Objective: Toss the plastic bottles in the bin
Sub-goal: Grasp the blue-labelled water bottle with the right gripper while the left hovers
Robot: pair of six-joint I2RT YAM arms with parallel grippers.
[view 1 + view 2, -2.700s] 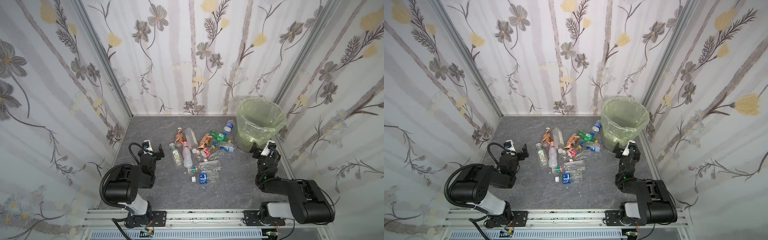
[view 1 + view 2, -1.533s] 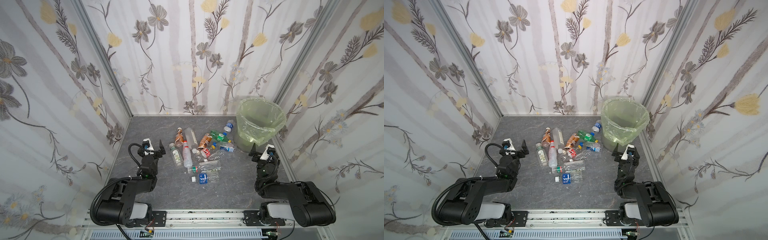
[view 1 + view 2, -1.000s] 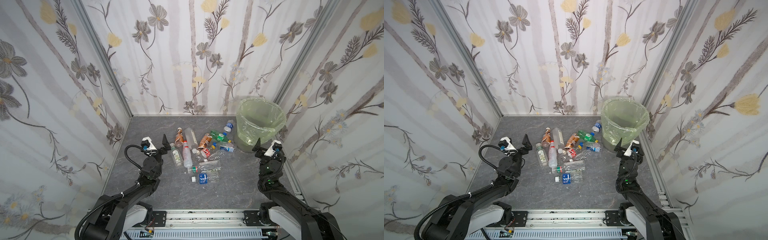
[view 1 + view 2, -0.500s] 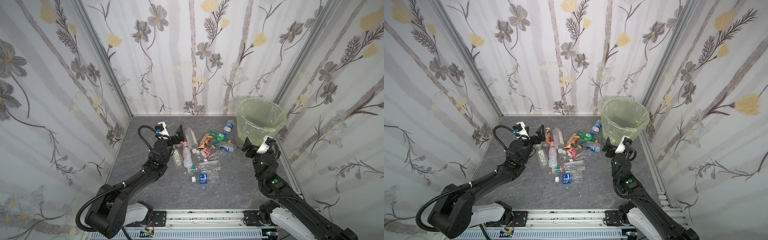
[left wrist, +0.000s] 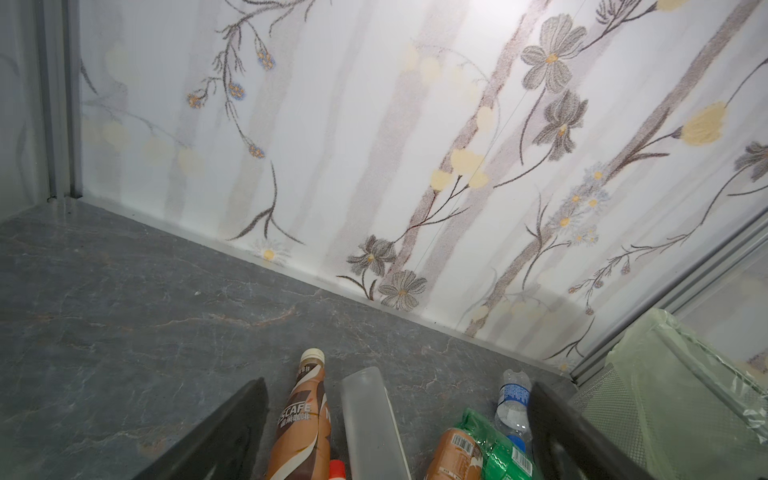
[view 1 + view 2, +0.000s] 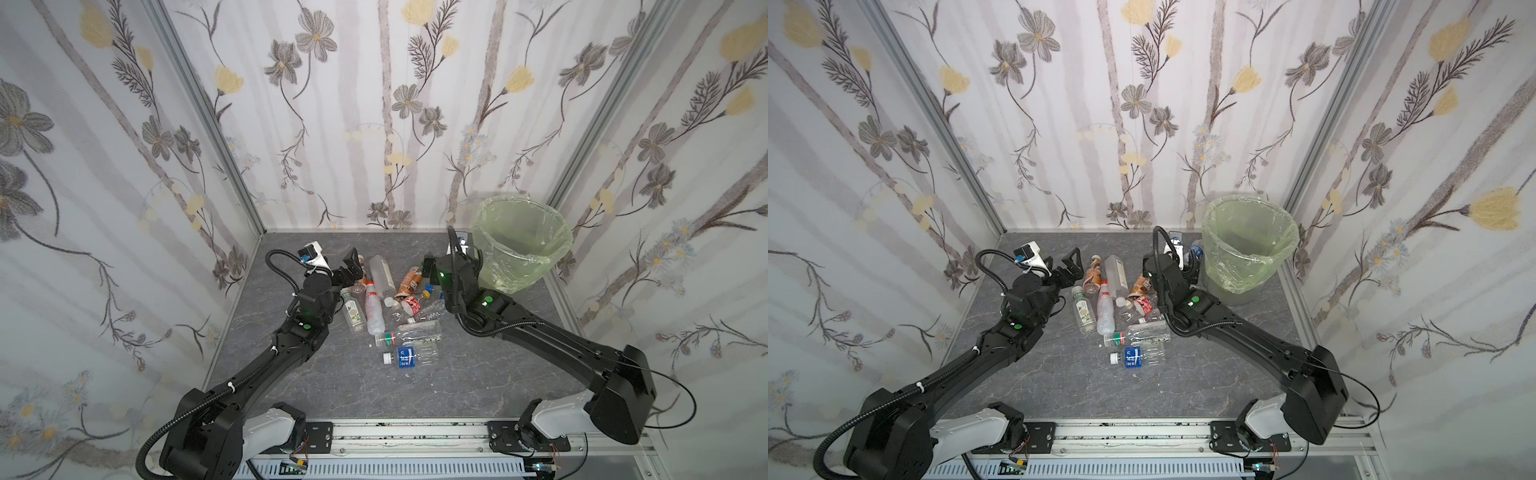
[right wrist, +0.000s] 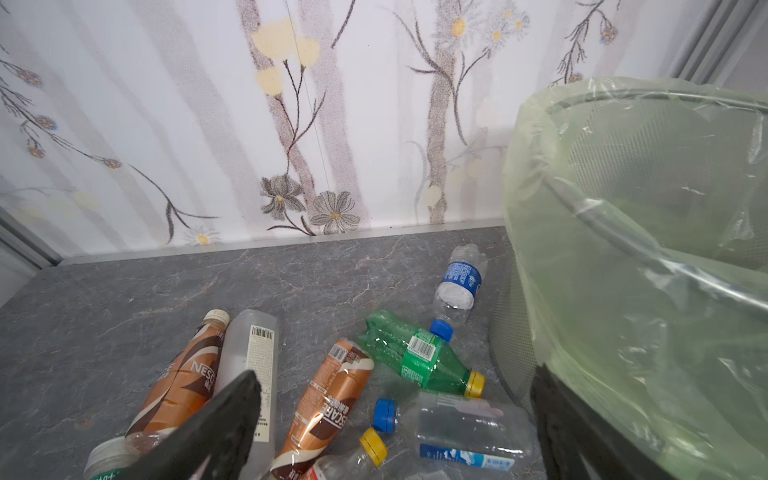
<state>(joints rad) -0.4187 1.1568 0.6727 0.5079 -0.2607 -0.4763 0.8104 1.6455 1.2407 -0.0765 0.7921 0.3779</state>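
Small plastic bottles [image 6: 390,299] lie heaped on the grey worktop [image 6: 332,386]. The left tool [image 5: 397,386], jaws wide and empty, faces a brown coffee bottle [image 5: 305,419] lying lengthwise away. The right tool [image 7: 395,382], equally released, neighbours the green-lined grey bin [image 6: 523,266].

The bin [image 7: 511,332] was grey mesh under a pale green liner [image 7: 623,291]. One coffee bottle [image 7: 178,382] bore brown-and-orange swirls. The green bottle [image 7: 415,357] had a yellow cap. The tabletop [image 7: 124,311] was veined grey.
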